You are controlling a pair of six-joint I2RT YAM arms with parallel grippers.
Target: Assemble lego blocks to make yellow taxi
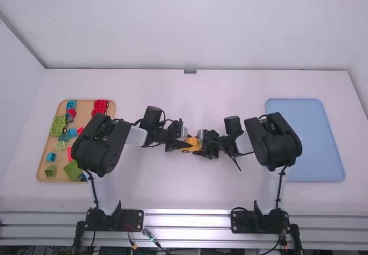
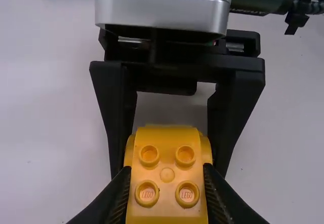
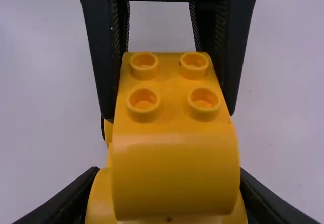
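In the high view we see one yellow taxi (image 1: 192, 144) mid-table, between one wooden tray (image 1: 84, 110) left and one blue tray (image 1: 305, 140) right.

In the left wrist view, our left gripper (image 1: 185, 143) pinches the taxi beside four studs (image 2: 149, 155).

In the right wrist view, our right gripper (image 1: 201, 144) pinches it too.

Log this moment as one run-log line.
left tool: shut on yellow build | right tool: shut on same build | blocks: on tan tray

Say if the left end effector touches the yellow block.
Touching: the left wrist view shows the left end effector with its fingers against the block's sides.
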